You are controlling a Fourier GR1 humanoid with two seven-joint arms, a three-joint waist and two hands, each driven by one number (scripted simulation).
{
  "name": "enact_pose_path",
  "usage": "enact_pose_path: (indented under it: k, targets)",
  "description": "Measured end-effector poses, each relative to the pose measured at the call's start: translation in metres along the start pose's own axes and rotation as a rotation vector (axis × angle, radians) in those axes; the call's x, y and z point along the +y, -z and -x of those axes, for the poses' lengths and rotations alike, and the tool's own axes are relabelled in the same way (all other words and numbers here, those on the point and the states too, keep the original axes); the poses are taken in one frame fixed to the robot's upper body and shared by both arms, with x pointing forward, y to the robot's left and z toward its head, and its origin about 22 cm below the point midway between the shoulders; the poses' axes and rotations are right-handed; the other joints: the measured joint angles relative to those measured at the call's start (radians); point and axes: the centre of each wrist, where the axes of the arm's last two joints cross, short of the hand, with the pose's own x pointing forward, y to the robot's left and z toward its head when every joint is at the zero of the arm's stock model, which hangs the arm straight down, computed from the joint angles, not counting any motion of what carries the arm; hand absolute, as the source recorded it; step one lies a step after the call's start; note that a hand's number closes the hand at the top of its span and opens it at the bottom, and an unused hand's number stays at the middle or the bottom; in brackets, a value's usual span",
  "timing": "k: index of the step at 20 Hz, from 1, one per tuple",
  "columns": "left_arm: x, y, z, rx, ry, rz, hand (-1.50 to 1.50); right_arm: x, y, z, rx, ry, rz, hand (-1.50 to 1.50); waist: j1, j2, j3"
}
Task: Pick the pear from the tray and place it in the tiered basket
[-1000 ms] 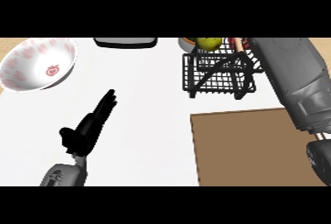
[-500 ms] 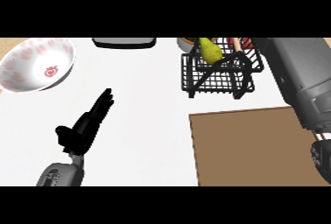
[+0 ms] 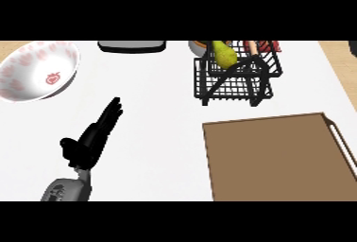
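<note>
Pear (image 3: 224, 53) sits in the upper level of the black wire tiered basket (image 3: 235, 86), so placement looks done. Brown tray (image 3: 275, 158) lies bare below it. Left hand (image 3: 92, 140) rests with fingers straight; right hand is out of view.

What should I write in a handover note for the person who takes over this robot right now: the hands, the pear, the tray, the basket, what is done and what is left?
Left hand: open, fingers straight, resting over the counter at lower left, holding nothing.
Right hand: not in view.
Pear: lying in the upper tier of the black wire tiered basket, no hand on it.
Tray: brown, in front of the basket, nothing on it.
Done: the pear is off the tray and in the basket.
Left: apparently nothing; just check that the pear sits steady.
</note>
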Motion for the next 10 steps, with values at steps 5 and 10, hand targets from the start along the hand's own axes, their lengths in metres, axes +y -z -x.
enact_pose_path:
  k: [5, 10]
  targets:
    - [-0.006, 0.0, -0.002, -0.006, 0.005, 0.002, 0.0, -0.084, 0.001, 0.023, -0.041, 0.111, 0.094, -1.5, 0.003, 0.002, 0.001]
    - [-0.005, 0.001, -0.004, -0.01, 0.005, 0.005, 0.0, -0.17, -0.014, 0.051, -0.053, 0.136, 0.122, -1.5, 0.007, 0.004, 0.002]
